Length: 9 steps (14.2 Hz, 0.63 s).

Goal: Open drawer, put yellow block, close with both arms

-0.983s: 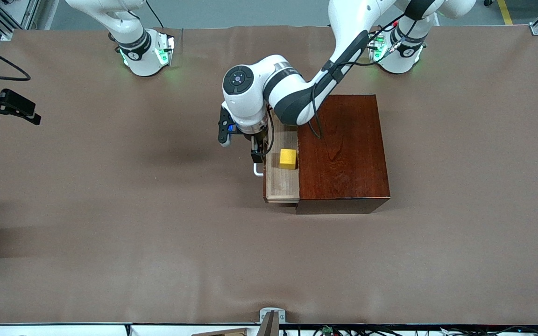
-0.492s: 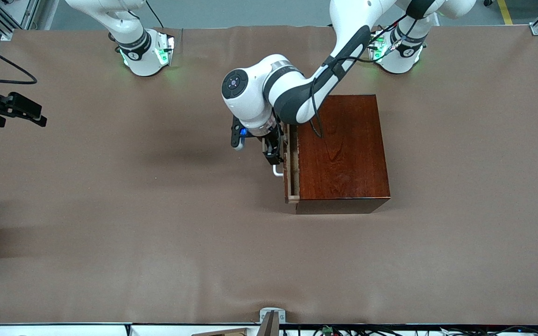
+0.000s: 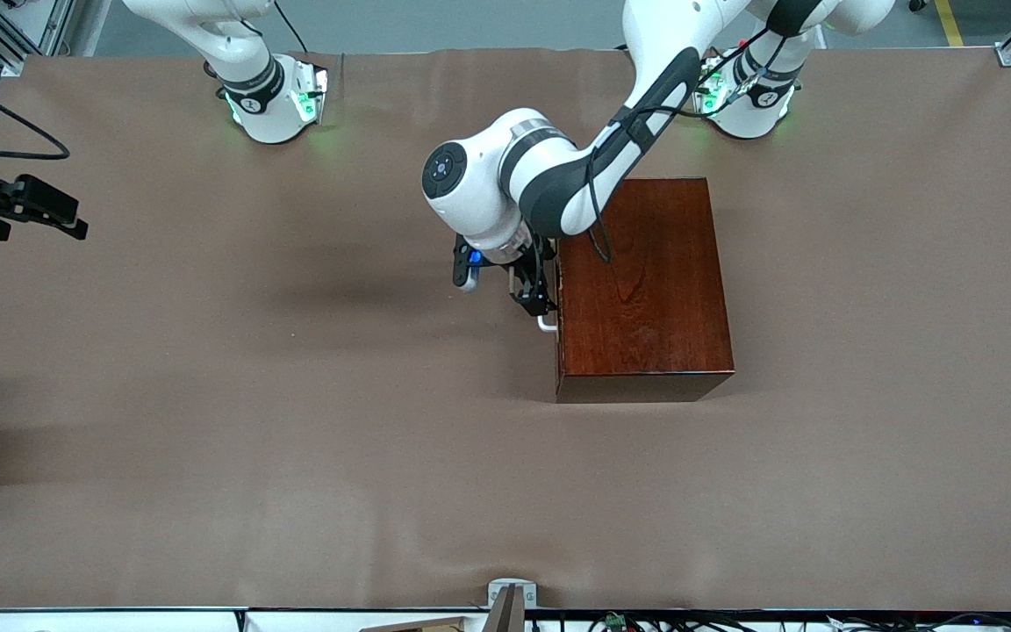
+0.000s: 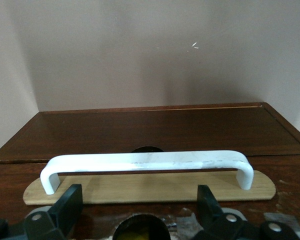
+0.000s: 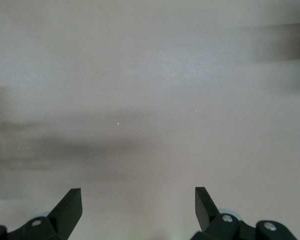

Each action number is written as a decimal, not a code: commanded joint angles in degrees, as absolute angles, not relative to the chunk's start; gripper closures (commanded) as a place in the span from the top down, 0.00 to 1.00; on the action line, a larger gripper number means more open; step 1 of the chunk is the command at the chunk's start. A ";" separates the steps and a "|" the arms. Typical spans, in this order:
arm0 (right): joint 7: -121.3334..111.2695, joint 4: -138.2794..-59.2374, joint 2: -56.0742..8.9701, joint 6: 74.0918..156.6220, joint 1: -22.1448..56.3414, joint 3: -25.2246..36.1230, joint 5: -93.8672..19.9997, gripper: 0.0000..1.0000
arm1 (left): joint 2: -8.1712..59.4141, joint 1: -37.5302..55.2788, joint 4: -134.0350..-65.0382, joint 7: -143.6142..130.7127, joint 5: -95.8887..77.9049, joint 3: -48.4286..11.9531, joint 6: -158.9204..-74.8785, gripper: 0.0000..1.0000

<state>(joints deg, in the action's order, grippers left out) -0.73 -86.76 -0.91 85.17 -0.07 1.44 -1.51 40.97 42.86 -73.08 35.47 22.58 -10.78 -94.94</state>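
Observation:
The mahogany box (image 3: 646, 281) stands at the middle of the table, toward the left arm's end. Its drawer (image 4: 280, 175) is pushed fully in, and only its dark front and white handle (image 3: 547, 323) show. My left gripper (image 3: 534, 297) is open and empty right against the drawer front. In the left wrist view its fingers (image 4: 70, 200) stand wide apart just short of the handle (image 4: 145, 161). The yellow block is hidden from the front view. A bit of yellow (image 4: 140, 234) shows through a round hole in the drawer front. My right gripper (image 3: 75, 224) is open and empty, waiting over the table's right-arm end.
The brown table cover (image 3: 295, 439) is bare around the box. The arms' green-lit bases (image 3: 277, 101) stand along the table edge farthest from the front camera. A small metal bracket (image 3: 510, 597) sits at the nearest edge.
The drawer has slid from open to fully shut, with the left gripper moving toward the box at its handle. The yellow block has gone out of sight inside. The right gripper has barely moved.

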 commanded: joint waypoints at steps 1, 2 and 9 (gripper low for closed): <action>-1.05 -87.10 -0.62 85.69 0.18 1.67 -1.76 1.00 | 40.08 41.57 -73.83 39.02 25.49 -10.20 -92.29 1.00; -1.05 -87.01 -0.70 85.69 0.18 1.67 -1.76 1.00 | 39.99 41.49 -73.83 39.11 25.40 -10.28 -92.29 1.00; -1.05 -86.92 -0.79 85.61 0.26 1.67 -1.76 1.00 | 37.02 41.49 -72.25 23.06 21.02 -11.34 -102.64 1.00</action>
